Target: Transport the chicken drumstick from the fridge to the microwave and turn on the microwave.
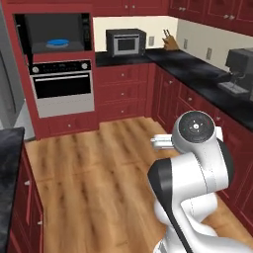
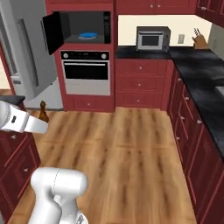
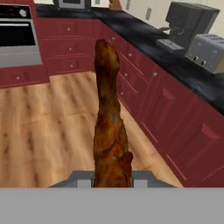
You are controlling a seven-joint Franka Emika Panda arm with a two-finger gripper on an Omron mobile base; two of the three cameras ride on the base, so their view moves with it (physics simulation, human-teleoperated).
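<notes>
The thicker end of the chicken drumstick point(image 3: 108, 118) is all the nearly closed fingers point(image 3: 111, 180) pinch, so it could slip to the wooden floor point(image 1: 94, 163) before reaching the open microwave point(image 2: 83, 26) across the kitchen.

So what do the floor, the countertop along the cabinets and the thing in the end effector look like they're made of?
Light brown plank floor: wood-look boards with visible grain and seams, satin sheen.
Black countertop: speckled and glossy, probably polished stone.
Reddish-brown chicken drumstick, held in the end effector: rough, mottled, matte surface like cooked meat.
</notes>
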